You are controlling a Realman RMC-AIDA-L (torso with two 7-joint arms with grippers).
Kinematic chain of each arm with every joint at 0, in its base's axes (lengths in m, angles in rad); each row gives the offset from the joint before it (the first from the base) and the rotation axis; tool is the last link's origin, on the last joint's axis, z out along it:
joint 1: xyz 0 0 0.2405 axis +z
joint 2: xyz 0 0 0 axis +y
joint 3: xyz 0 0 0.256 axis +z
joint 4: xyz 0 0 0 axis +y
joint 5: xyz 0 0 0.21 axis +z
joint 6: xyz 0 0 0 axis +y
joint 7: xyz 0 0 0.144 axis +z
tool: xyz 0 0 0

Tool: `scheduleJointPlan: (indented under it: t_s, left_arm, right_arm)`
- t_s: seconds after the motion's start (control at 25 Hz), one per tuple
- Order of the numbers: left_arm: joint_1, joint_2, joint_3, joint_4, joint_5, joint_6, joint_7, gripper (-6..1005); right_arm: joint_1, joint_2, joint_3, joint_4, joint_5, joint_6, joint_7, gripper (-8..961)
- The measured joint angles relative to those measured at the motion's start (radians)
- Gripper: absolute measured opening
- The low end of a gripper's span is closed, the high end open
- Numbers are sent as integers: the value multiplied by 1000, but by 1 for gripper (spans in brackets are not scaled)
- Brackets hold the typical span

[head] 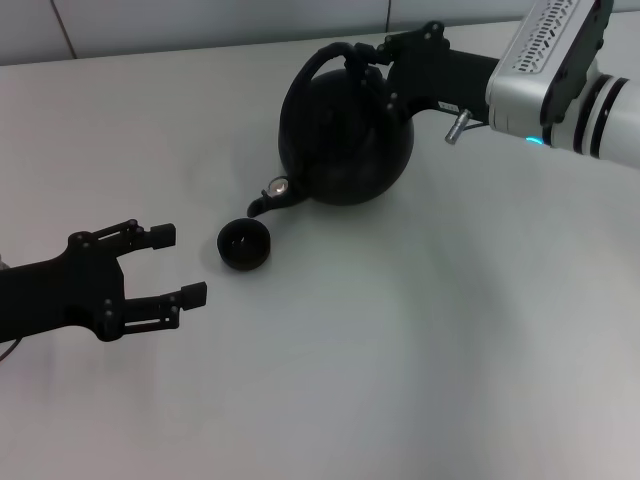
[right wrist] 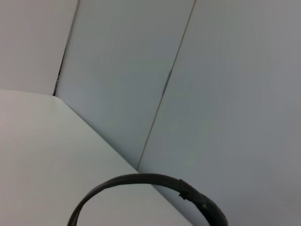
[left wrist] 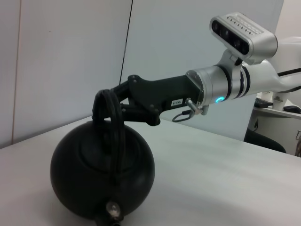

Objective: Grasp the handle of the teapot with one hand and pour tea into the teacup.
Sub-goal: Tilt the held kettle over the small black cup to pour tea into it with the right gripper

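Black teapot [head: 345,135] held above white table [head: 420,340], spout just beside teacup [head: 244,244]; right gripper [head: 372,62] clamped on handle [left wrist: 110,113], left gripper [head: 165,265] idle, open, empty; tilt slowly, spout over cup.

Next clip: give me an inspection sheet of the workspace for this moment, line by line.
Surface: plain white table, bare where visible.
Job's things: black teapot held above the table, spout toward the teacup close beside it; tea not visible.
Clutter: nothing seen.
Grippers: right gripper at the handle, fingers around the hoop's top; left gripper open, apart from the cup, holding nothing.
Cables: short loop at the right wrist.
Surroundings: pale wall panels; desk and chair behind the right arm.
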Motion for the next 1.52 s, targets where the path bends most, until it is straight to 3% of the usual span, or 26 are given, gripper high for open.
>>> scheduleJointPlan:
  t_s: [1.52]
  left_arm:
    - [-3, 0, 0, 0, 0, -36, 1, 868]
  right_arm:
    - [-4, 0, -82, -98, -3, -2, -52, 112]
